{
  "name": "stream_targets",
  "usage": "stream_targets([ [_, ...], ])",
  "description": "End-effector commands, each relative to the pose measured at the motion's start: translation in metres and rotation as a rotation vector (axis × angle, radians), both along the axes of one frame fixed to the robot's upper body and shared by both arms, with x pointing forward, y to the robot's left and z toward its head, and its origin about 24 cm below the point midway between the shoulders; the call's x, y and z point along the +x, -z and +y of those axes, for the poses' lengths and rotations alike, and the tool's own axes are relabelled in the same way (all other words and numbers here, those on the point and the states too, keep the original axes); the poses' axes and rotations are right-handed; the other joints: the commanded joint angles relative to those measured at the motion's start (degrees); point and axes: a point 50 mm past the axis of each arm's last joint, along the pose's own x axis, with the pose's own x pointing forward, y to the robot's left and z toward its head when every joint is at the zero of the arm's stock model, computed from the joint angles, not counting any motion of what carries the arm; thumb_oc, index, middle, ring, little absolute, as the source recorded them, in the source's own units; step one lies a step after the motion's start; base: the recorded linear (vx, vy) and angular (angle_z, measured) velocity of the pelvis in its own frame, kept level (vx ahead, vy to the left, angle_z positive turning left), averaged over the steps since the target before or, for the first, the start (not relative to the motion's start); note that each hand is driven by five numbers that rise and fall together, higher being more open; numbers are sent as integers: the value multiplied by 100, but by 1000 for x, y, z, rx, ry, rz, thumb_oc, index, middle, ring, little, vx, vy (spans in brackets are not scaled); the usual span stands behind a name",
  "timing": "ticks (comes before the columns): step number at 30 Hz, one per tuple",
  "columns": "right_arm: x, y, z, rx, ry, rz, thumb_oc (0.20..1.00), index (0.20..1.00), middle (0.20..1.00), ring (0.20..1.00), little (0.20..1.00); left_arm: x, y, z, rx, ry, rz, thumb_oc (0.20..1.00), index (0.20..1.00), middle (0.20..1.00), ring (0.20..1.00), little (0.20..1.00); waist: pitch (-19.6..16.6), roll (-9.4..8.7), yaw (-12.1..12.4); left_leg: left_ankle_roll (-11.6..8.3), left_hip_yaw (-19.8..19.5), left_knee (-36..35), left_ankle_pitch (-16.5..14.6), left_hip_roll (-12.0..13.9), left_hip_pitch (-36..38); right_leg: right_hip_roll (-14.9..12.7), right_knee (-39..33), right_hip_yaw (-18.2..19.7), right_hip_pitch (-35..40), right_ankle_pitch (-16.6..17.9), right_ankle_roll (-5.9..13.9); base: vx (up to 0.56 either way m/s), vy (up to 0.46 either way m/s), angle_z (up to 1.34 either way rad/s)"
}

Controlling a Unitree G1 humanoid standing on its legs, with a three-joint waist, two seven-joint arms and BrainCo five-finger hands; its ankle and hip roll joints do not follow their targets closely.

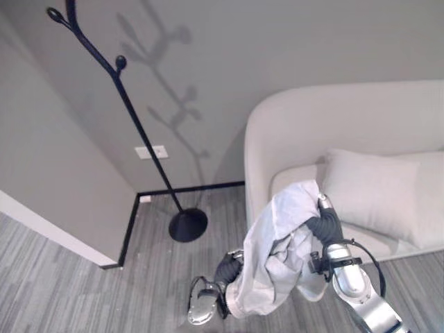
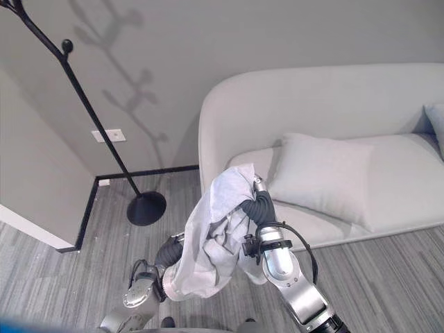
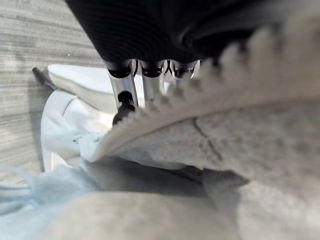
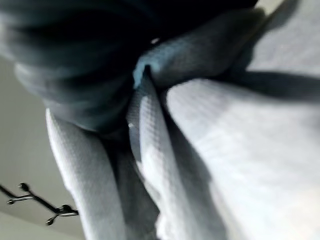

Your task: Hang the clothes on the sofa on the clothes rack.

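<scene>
White garment (image 1: pixel 277 257) draped over both robot hands, the right gripping it, grip state of the left unclear; black coat rack (image 1: pixel 125 104) well apart, sofa (image 1: pixel 361 132) behind.

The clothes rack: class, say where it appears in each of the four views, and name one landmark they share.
Left eye view: clothes rack at upper left, by the wall.
Right eye view: far upper left, round base on the floor.
Left wrist view: not in it.
Right wrist view: branch tips at one corner.
Shared landmark: the pale garment.
</scene>
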Motion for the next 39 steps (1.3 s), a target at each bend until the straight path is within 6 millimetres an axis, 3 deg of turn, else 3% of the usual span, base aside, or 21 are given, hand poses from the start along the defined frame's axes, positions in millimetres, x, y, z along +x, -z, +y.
stream_targets([
  [1,-7,-46,10,135,-96,-236,200,200,200,200,200,21,-29,7,27,-43,-191,200,200,200,200,200,126,-346,67,182,190,1768,-520,-813,-465,822,-865,211,181,915,-643,-48,-25,2],
  [5,-4,-44,14,118,-103,-229,200,200,200,200,200,23,-32,9,18,-88,-206,200,200,200,200,200,169,-347,130,71,100,2419,-331,-655,-897,784,-974,184,304,875,-689,23,28,15],
  [6,-3,-45,16,114,-115,-232,200,200,200,200,200,23,-32,10,10,-100,-205,200,200,200,200,200,114,-394,162,137,134,2143,-394,-357,-927,642,-1032,164,386,832,-639,171,129,10],
  [8,-1,-45,21,111,-131,-235,200,200,200,200,200,22,-33,12,1,-110,-203,200,200,200,200,200,-1,-465,222,191,137,1470,-451,-25,-667,465,-1030,148,432,748,-570,225,150,3],
  [13,6,-40,35,123,-163,-200,200,200,200,200,200,26,-36,9,-85,-164,-184,200,200,200,200,200,-51,-254,326,-263,-525,-351,768,960,-571,314,-856,416,526,397,-456,204,268,1],
  [16,8,-33,39,192,-182,-121,200,200,200,200,200,28,-33,3,-166,-192,-139,200,200,200,200,200,-76,-119,316,-463,-717,-471,973,1142,-636,116,-922,594,745,327,-334,258,418,12],
  [20,5,-19,41,189,-193,-41,200,200,200,200,200,25,-23,-8,-201,-173,-70,200,200,200,200,200,-173,23,259,-469,-487,-200,559,932,-566,-322,-1063,618,958,443,-121,261,490,-35],
  [25,4,-20,41,162,-197,-48,200,200,200,200,200,29,-27,-4,-99,-94,-107,200,200,200,200,200,-126,-196,289,-126,-315,427,5,369,-782,-873,-735,740,614,1192,39,134,402,-4],
  [27,5,-20,41,159,-195,-53,200,200,200,200,200,28,-26,0,-73,-89,-110,200,200,200,200,200,-106,-235,308,-39,-280,430,-53,274,-769,-924,-556,794,489,1386,18,45,272,-12],
  [28,6,-22,42,165,-185,-61,200,200,200,200,200,28,-26,5,-38,-88,-118,200,200,200,200,200,-48,-264,318,111,-217,411,-140,125,-710,-981,-206,797,287,1734,-30,31,221,-31],
  [29,6,-22,42,165,-185,-61,200,200,200,200,200,28,-26,5,-38,-88,-118,200,200,200,200,200,-48,-270,326,115,-207,411,-142,122,-709,-985,-201,809,278,1733,-27,49,315,-44],
  [30,6,-23,43,168,-188,-64,200,200,200,200,200,29,-27,8,-24,-89,-123,200,200,200,200,200,-23,-252,336,187,-159,390,-182,76,-661,-1016,-56,710,208,1830,-64,52,293,-19],
  [32,7,-25,45,173,-195,-76,200,200,200,200,200,28,-26,14,16,-90,-129,200,200,200,200,200,1,-182,421,329,32,327,-304,-38,-474,-1248,199,-61,157,1925,-162,58,344,-14],
  [33,7,-25,45,173,-195,-76,200,200,200,200,200,28,-26,14,16,-90,-129,200,200,200,200,200,7,-184,414,331,26,321,-304,-44,-462,-1253,191,-73,177,1924,-160,66,237,-69],
  [34,5,-25,44,175,-194,-79,200,200,200,200,200,26,-24,15,36,-78,-125,200,200,200,200,200,-41,-197,386,390,118,236,-347,-158,-302,-1117,184,-322,167,1854,-149,92,195,-61],
  [38,4,-30,36,183,-183,-108,200,200,200,200,200,19,-20,19,65,-55,-122,200,200,200,200,200,-177,-131,311,422,236,-175,-319,-318,54,-124,-166,-273,28,954,-279,111,154,-33],
  [39,3,-30,36,183,-183,-108,200,200,200,200,200,19,-20,19,65,-55,-121,200,200,200,200,200,-170,-125,316,416,239,-194,-321,-311,80,-116,-157,-271,38,941,-284,132,71,-29],
])
